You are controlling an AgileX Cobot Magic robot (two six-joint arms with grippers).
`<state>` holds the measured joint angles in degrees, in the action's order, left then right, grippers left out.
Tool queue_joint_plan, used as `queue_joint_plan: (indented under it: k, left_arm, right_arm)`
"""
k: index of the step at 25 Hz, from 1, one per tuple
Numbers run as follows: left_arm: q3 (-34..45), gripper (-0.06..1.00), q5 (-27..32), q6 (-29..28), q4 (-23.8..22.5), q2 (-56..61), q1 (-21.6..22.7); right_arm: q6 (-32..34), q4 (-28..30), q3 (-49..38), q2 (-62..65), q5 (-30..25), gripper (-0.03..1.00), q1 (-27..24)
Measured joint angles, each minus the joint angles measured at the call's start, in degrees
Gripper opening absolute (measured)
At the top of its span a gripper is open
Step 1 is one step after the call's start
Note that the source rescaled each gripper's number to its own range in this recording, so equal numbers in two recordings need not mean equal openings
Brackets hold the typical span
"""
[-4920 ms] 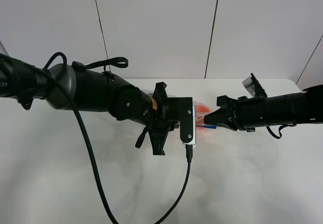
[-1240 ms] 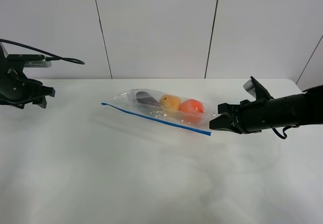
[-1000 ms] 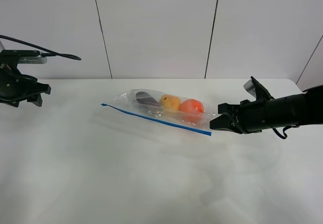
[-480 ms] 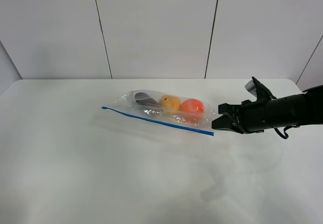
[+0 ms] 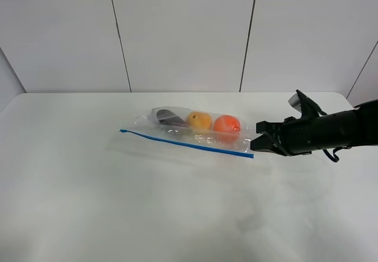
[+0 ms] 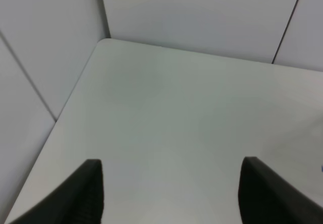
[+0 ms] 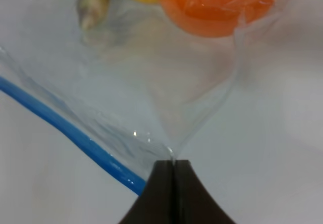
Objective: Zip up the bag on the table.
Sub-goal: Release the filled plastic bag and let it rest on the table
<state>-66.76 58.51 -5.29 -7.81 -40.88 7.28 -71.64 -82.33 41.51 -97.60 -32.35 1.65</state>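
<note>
since the right gripper (image 7: 171, 166) is pinched shut on only a thin corner of the bag (image 5: 189, 131), beside its blue zipper strip (image 5: 186, 143), a tug could slip the film free. the bag lies mid-way across the table (image 5: 118, 203), and the left gripper (image 6: 171, 188), spread and empty, hangs well apart.

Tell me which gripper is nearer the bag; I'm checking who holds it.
Right. The right gripper is shut on the bag's corner by the orange; the left gripper is open over the table's corner, well away.

A pale panelled wall (image 5: 177, 32) with thin dark seams (image 5: 119, 35) stands behind; an orange (image 5: 227, 123), a pear (image 5: 199, 120) and an eggplant (image 5: 167, 117) lie in a row.
</note>
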Motion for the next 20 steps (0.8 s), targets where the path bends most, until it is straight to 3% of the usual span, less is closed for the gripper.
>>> queue_joint_plan:
  k: [4,14,20]
  left_arm:
    - [3.12,0.69,5.00,0.18,1.10,6.86,0.00]
    - [24.29,0.69,5.58,0.30,2.14,28.15,0.00]
    - [30.55,0.69,5.89,0.30,2.70,31.89,0.00]
  right_arm:
    - [0.17,0.00,0.00,0.00,0.96,0.00,0.00]
    - [0.17,-0.14,0.00,0.00,1.18,0.00,0.00]
    - [0.17,-0.14,0.00,0.00,1.24,0.00,0.00]
